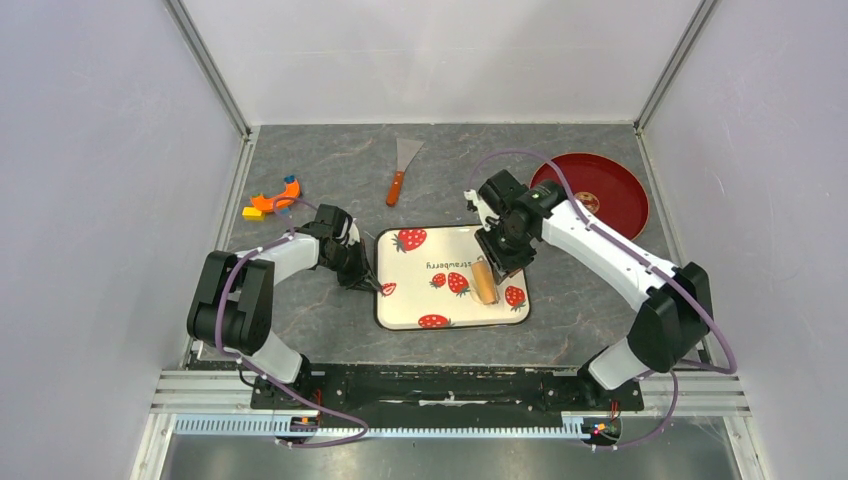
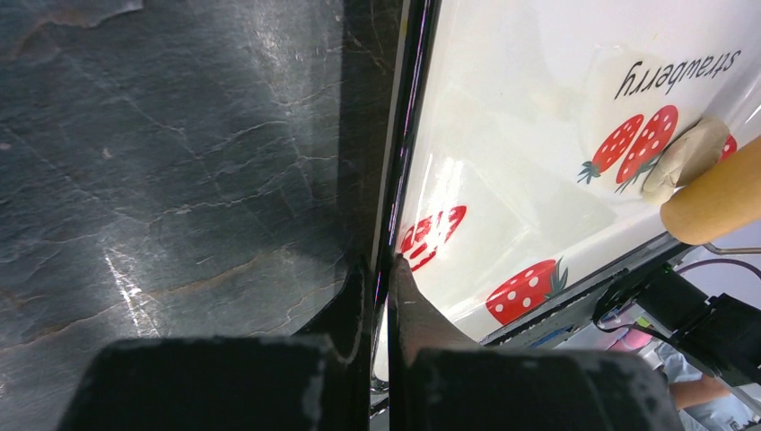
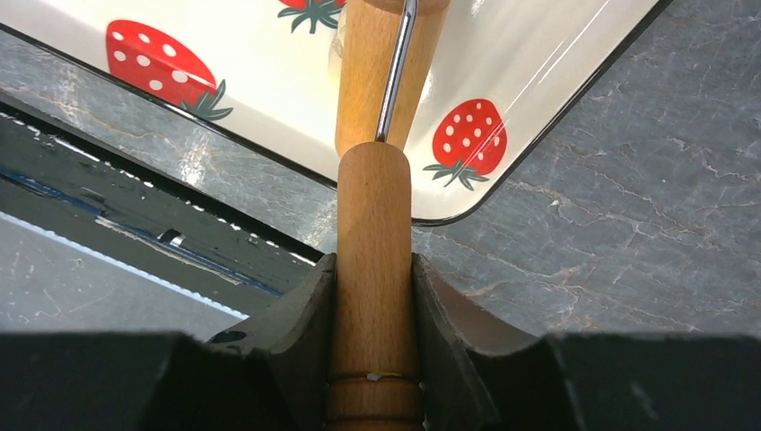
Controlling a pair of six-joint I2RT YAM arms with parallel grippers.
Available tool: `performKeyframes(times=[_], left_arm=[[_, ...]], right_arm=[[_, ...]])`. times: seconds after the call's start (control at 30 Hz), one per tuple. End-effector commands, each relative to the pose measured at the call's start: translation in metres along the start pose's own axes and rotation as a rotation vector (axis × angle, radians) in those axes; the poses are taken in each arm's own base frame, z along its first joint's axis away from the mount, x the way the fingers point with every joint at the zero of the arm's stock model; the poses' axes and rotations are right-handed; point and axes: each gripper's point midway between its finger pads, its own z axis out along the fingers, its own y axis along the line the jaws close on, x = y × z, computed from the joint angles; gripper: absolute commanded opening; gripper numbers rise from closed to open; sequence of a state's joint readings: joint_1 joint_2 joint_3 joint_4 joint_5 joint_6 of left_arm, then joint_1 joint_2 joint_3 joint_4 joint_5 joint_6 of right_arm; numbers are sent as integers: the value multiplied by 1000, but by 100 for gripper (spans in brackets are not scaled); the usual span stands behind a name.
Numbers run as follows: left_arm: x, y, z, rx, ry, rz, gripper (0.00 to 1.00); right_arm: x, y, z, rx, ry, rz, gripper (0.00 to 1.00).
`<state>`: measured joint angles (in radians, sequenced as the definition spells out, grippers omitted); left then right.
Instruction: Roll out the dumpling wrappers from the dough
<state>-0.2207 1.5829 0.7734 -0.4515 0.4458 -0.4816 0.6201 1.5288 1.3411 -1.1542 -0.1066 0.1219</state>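
The strawberry-print tray [image 1: 420,300] lies in the middle of the table. My left gripper [image 1: 367,281] is shut on its left black rim [image 2: 401,180], one finger [image 2: 422,314] inside the tray and the other outside. My right gripper [image 1: 501,254] is shut on the wooden roller's handle [image 3: 373,242]. The roller cylinder [image 1: 485,281] rests on the tray's right half. A small pale lump of dough [image 2: 686,154] shows at the roller's [image 2: 718,199] edge, partly under it. The dumpling wrappers are out of view.
A red round plate [image 1: 597,190] sits at the back right. A scraper with a wooden handle [image 1: 402,170] lies behind the tray. Small orange, blue and yellow pieces [image 1: 274,200] lie at the back left. The enclosure walls stand on both sides.
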Motion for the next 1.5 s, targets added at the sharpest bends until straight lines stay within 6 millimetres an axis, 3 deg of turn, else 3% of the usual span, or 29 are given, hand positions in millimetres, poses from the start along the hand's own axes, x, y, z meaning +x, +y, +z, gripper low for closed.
performKeyframes(times=[0.0, 0.23, 0.37, 0.93, 1.23, 1.47], left_arm=[[-1, 19, -4, -97, -10, 22, 2], [2, 21, -4, -103, -3, 25, 2], [2, 23, -4, -108, -1, 28, 2], [4, 26, -3, -124, 3, 29, 2], [4, 26, -4, -126, 2, 35, 2], [6, 30, -2, -133, 10, 40, 2]], right_arm=[[-12, -4, 5, 52, -30, -6, 0], [13, -16, 33, 107, 80, -17, 0], [27, -34, 41, 197, 153, -28, 0], [73, -25, 83, 87, 360, -59, 0], [73, -12, 99, 9, 378, -44, 0], [74, -27, 107, 84, 411, -57, 0]])
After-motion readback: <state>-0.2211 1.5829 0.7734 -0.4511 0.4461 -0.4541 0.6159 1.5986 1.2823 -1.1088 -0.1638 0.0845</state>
